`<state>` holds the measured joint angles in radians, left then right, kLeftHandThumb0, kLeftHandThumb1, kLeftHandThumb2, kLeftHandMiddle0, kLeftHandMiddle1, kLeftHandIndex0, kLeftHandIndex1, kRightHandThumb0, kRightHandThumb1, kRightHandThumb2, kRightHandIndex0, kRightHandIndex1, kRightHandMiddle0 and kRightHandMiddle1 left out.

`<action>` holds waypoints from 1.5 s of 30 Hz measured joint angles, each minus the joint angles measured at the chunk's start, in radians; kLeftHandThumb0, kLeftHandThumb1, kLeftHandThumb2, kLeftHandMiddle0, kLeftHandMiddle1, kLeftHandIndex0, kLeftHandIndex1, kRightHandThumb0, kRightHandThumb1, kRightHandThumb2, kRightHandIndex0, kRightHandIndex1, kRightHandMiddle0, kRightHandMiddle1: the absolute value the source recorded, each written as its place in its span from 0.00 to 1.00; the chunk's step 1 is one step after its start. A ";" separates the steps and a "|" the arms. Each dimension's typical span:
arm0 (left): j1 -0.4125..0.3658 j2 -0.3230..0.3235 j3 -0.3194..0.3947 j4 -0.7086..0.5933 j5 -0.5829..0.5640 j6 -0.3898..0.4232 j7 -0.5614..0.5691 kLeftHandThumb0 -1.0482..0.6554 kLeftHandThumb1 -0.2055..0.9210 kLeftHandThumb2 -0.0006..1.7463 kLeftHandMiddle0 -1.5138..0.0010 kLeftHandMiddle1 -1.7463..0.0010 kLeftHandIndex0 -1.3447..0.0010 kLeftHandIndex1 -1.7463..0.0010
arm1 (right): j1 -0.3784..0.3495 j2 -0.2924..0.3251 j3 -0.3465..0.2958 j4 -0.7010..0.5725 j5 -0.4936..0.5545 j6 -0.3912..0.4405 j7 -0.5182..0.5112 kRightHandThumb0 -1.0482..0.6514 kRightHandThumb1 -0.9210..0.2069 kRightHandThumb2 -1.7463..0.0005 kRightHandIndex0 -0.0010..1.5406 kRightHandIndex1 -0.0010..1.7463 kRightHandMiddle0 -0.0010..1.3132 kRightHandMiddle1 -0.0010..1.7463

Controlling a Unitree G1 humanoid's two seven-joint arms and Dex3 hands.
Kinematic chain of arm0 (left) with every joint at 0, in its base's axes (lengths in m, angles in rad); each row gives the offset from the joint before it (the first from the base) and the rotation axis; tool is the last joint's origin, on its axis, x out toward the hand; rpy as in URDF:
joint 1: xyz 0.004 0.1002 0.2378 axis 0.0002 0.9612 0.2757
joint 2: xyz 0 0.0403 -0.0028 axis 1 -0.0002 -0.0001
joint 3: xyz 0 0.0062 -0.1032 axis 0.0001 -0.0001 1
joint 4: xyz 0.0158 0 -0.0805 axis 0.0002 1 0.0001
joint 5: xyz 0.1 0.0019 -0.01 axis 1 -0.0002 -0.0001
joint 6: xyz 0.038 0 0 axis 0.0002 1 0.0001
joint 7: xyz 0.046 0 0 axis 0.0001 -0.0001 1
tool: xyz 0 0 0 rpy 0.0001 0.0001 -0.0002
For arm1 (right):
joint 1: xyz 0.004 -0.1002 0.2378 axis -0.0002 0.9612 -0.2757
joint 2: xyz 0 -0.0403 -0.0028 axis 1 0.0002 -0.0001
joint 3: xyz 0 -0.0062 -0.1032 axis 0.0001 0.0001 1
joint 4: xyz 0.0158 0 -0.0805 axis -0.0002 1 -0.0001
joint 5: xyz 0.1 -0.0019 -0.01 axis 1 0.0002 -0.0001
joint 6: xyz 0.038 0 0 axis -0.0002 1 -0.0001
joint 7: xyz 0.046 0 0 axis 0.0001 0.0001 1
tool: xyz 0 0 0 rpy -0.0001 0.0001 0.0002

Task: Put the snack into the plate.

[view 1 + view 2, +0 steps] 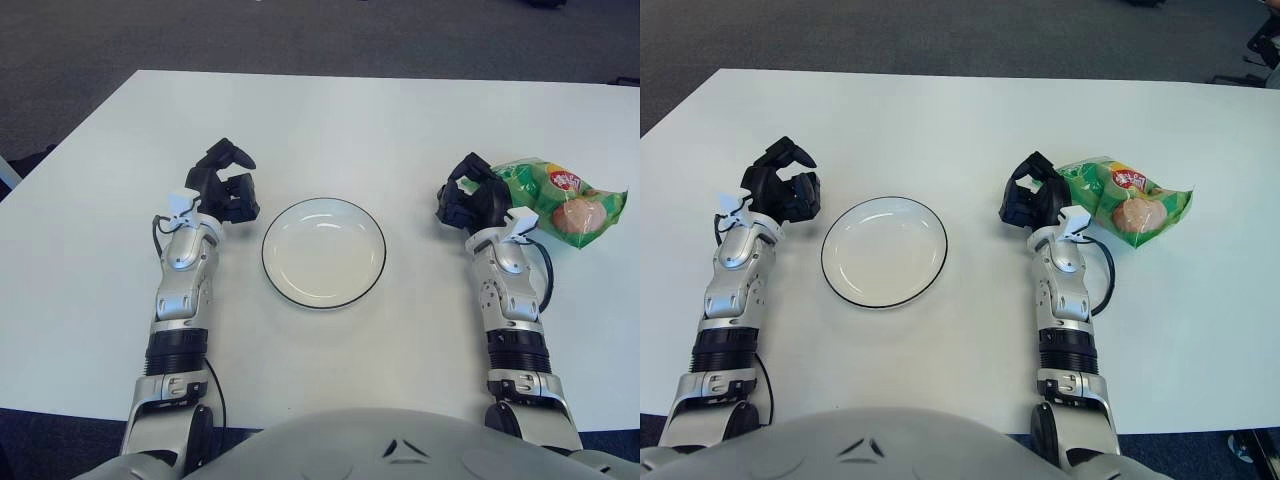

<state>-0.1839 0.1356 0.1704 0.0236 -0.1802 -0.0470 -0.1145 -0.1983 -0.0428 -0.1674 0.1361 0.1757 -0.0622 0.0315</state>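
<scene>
A green snack bag lies on the white table at the right. A white plate with a dark rim sits in the middle of the table and holds nothing. My right hand is just left of the bag, its black fingers curled loosely beside the bag's left edge, not closed around it. My left hand shows left of the plate, fingers spread and holding nothing.
The white table reaches to a far edge with grey carpet beyond. A dark object shows at the far right edge past the table.
</scene>
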 measured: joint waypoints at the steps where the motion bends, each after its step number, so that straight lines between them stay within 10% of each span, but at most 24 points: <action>1: 0.000 0.000 0.000 -0.001 0.000 0.000 0.000 0.32 0.41 0.80 0.16 0.00 0.51 0.00 | 0.000 0.000 0.000 0.000 0.000 -0.001 0.000 0.31 0.61 0.19 0.86 1.00 0.52 1.00; 23: 0.005 0.000 0.000 -0.015 0.003 0.000 0.001 0.32 0.41 0.80 0.15 0.00 0.50 0.00 | -0.001 -0.023 0.046 0.006 -0.256 -0.308 -0.140 0.37 0.36 0.39 0.62 1.00 0.34 1.00; 25: 0.005 -0.001 0.000 -0.015 0.003 0.000 0.001 0.32 0.41 0.80 0.15 0.00 0.50 0.00 | -0.001 -0.037 0.044 0.006 -0.279 -0.327 -0.149 0.49 0.49 0.29 0.55 1.00 0.34 0.99; 39: 0.002 -0.010 0.001 -0.007 0.002 0.000 0.001 0.32 0.41 0.79 0.16 0.00 0.51 0.00 | 0.102 -0.246 0.040 -0.074 -0.503 -0.255 -0.144 0.61 0.35 0.38 0.23 1.00 0.25 1.00; 43: 0.004 -0.011 0.001 0.000 0.003 0.000 0.002 0.32 0.41 0.80 0.16 0.00 0.51 0.00 | 0.154 -0.284 0.044 -0.145 -0.579 -0.226 -0.136 0.61 0.16 0.54 0.14 1.00 0.16 1.00; 45: 0.005 -0.011 -0.002 0.003 0.004 0.000 0.003 0.32 0.41 0.80 0.16 0.00 0.51 0.00 | 0.160 -0.309 0.046 -0.148 -0.633 -0.226 -0.150 0.42 0.15 0.56 0.14 0.94 0.08 0.90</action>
<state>-0.1785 0.1241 0.1682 0.0268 -0.1761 -0.0471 -0.1118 -0.0382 -0.3520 -0.1217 -0.0122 -0.4572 -0.2884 -0.1182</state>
